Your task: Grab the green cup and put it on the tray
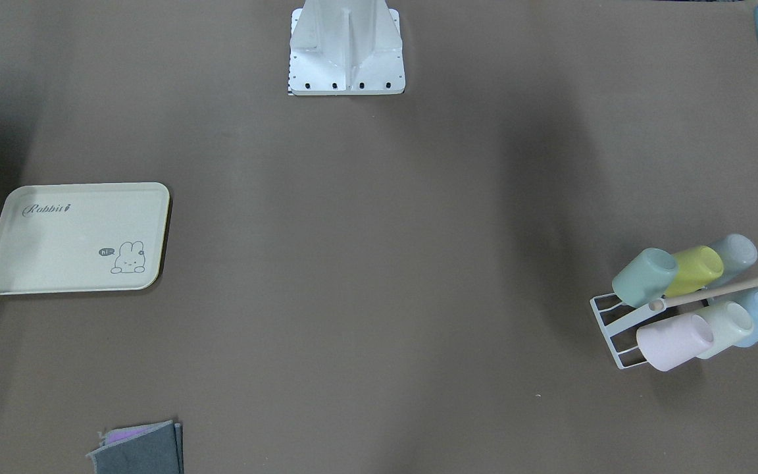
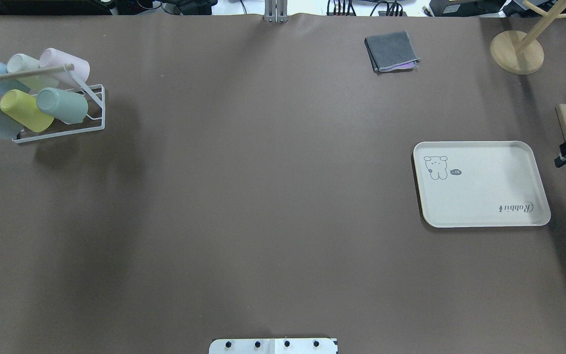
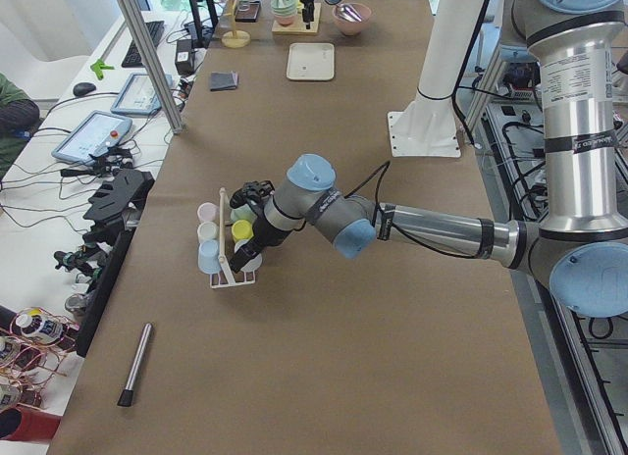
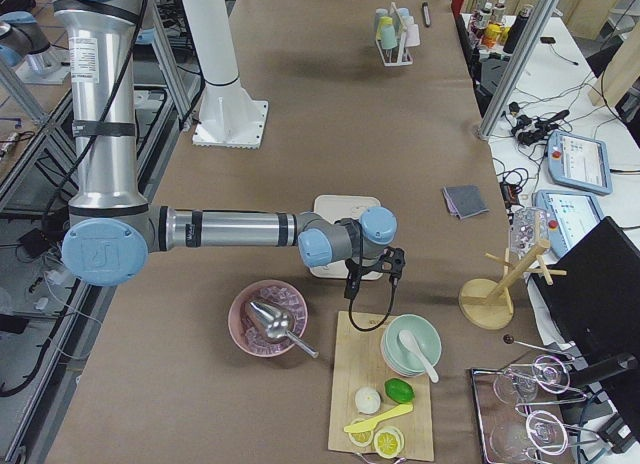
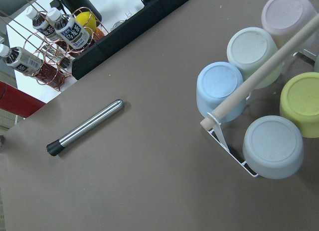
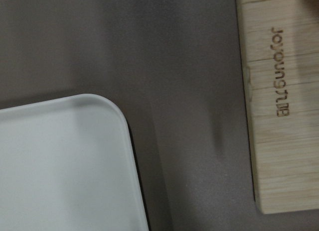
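0 steps done: the green cup (image 1: 645,276) lies in the rack (image 1: 604,332), well apart from the tray (image 1: 56,250). Your left hand (image 3: 245,251) hangs by the rack, right hand (image 4: 372,282) by the tray; both are open.

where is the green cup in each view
exterior front-facing: green cup lower right, left end of rack.
overhead exterior: green cup upper left, rack's right end.
exterior left: green cup centre-left, rack's far end.
exterior right: rack at top; cup too small to tell.
left wrist-mounted: not clearly visible.
right wrist-mounted: not in it.
shared landmark: wooden rod.
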Controlling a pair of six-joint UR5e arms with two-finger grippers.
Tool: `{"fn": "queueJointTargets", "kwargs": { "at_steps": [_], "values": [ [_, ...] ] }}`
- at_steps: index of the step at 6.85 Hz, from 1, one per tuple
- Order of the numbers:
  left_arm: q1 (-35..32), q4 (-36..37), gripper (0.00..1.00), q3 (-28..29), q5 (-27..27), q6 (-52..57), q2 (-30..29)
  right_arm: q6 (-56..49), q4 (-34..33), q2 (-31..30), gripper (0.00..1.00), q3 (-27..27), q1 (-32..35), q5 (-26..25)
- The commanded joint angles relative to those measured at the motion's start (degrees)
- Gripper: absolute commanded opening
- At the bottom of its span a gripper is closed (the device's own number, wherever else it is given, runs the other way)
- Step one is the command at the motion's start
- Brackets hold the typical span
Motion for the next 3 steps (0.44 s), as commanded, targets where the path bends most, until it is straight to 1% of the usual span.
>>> {"fn": "queueJointTargets", "kwargs": {
  "at_steps": [1, 2, 3],
  "values": [
    [4.7, 0.3, 0.99, -1.1, 5.6, 0.6, -1.3, 1.5, 1.2, 1.2, 0.99, -1.5, -2.6, -1.1],
    [5.8, 0.4, 0.99, -2.4, 9.5, 4.4, -1.3, 1.5, 1.9, 1.7, 0.99, -2.8, -3.8, -1.3],
    [6.3, 0.4, 0.99, -3.9, 14.8, 9.8, -1.5, 1.5, 2.8, 2.1, 0.99, -3.9, -4.1, -1.5]
  ]
}}
